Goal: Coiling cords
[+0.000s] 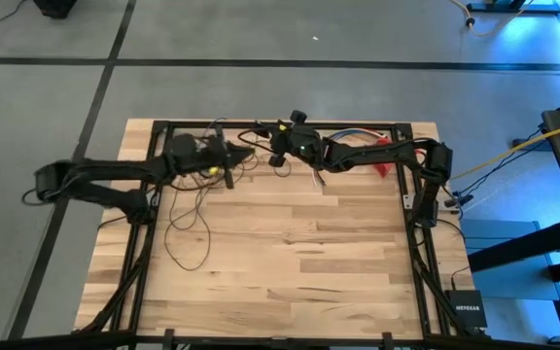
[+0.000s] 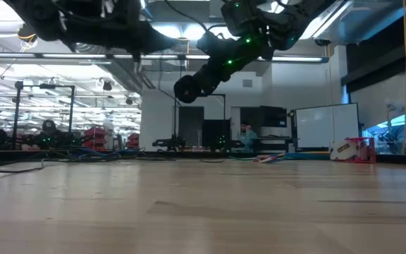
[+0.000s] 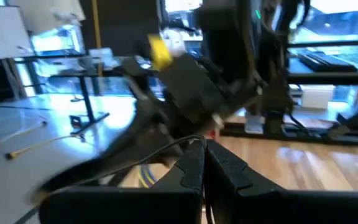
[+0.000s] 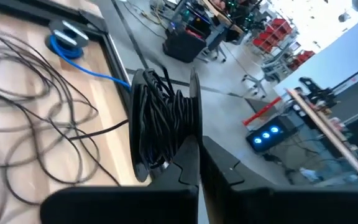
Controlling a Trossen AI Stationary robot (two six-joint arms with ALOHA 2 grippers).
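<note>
**Cord partly wound, long tail left on the table**

Progress looks partial, in my judgement. In the right wrist view you have a thick bundle of the cords [image 4: 157, 121] already wound onto a black spool [image 4: 194, 118], which sits just past the right gripper [image 4: 199, 163]; its jaws are pressed together, and the pinch seems to fall on the spool's edge or the wire there, though I cannot tell which. Beside the spool, many slack loops lie spread over the wooden table [image 4: 36, 162].

From above, you see how much is left: a thin dark run of the cords [image 1: 191, 228] wanders down from the left gripper [image 1: 244, 155] in a long open loop over the left half of the table [image 1: 309, 272]. Both arms meet near the table's far edge, the right gripper [image 1: 278, 156] just beside the left one. I would call the coiling under way, with the loose tail and the slack loops yet to be taken up.

The left wrist view adds what the overhead cannot: the left gripper [image 3: 205, 163] has its jaws closed, with a thin strand of the cords [image 3: 135, 163] running right to the tips, so it appears pinched there. The overhead view does not show the spool's fill, and only the right wrist view does. The low view shows both arms held up off the tabletop, but the wire on the table is barely visible in it. The small round puck at the cord's end I can pick out at the top left of the right wrist view.
</note>
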